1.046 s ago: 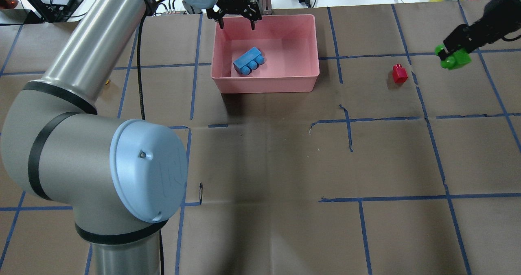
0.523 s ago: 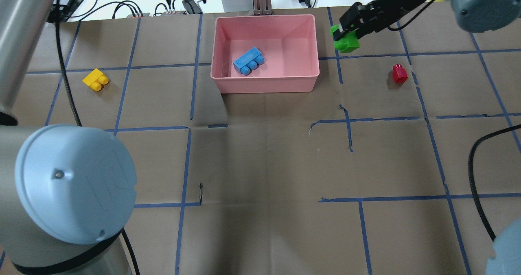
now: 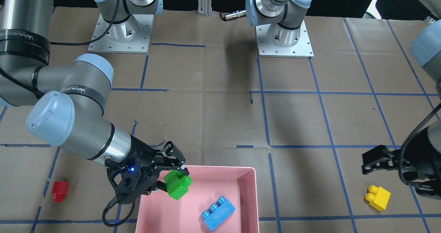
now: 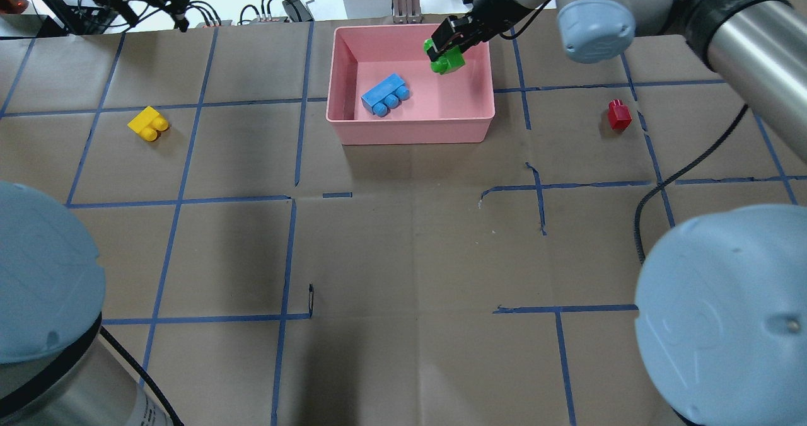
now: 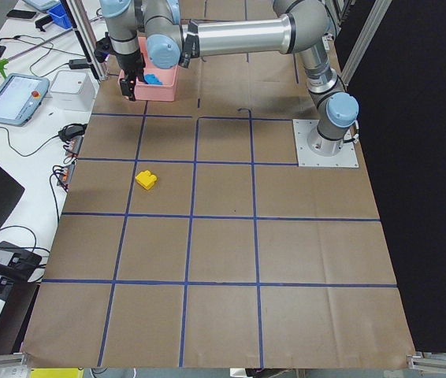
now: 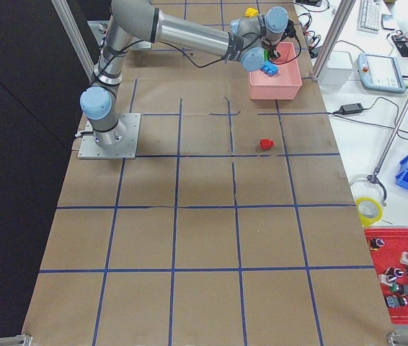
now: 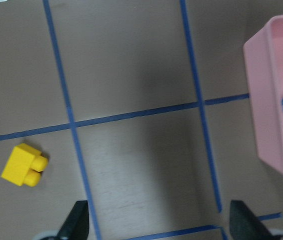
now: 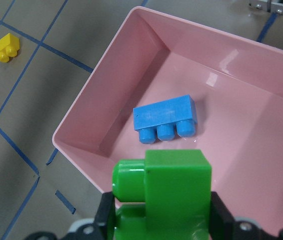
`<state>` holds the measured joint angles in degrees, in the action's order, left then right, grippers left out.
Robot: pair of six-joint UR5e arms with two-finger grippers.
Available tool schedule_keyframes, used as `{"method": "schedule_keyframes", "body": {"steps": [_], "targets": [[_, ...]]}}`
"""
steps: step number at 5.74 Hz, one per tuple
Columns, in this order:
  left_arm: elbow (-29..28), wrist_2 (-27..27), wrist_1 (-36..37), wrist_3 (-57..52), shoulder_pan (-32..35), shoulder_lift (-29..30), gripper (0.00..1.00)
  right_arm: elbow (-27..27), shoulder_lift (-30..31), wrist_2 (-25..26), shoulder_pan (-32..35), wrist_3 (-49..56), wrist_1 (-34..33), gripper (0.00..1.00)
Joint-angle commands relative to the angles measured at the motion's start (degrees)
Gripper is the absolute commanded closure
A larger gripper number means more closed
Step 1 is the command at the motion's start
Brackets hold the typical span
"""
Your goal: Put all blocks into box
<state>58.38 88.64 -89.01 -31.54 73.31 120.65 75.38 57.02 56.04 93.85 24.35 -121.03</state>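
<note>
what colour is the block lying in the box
Light blue; the block shows best in the right wrist view.

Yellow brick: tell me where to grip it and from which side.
Grip the yellow brick across the flat faces of its square body, coming straight down from above. It lies on its side with the studs pointing sideways, so keep the fingers off the rounded studs. The open left end effector is nearest.

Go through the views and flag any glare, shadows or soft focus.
Right wrist view: white glare spots on the floor of the pink box; the green block, close to the lens, crowds the bottom edge. Overhead view: broad soft shadows lie across the brown paper. Left wrist view: a dim patch darkens the paper right of the yellow block.
</note>
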Motion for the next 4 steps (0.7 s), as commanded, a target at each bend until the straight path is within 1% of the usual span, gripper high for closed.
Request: {"method": "schedule_keyframes", "body": {"steps": [1,2,3,4], "targets": [[0.59,0.30,1.80,-22.12,-8.41,1.59,0.01,-7.05,-6.98,0.30,3.00,0.43,-4.02,0.74],[0.77,0.65,2.60,-31.21,-9.92,3.00,0.01,-7.53,-7.01,0.73,3.44,0.52,-3.69,0.09],[0.77,1.09,5.13,-32.87,-9.94,5.53,0.01,-7.27,-6.84,0.83,3.45,0.44,-3.25,0.00],[0.77,0.66,8.64,-32.02,-9.59,8.95,0.01,-7.09,-5.88,0.83,3.45,0.52,-2.81,0.00]]}}
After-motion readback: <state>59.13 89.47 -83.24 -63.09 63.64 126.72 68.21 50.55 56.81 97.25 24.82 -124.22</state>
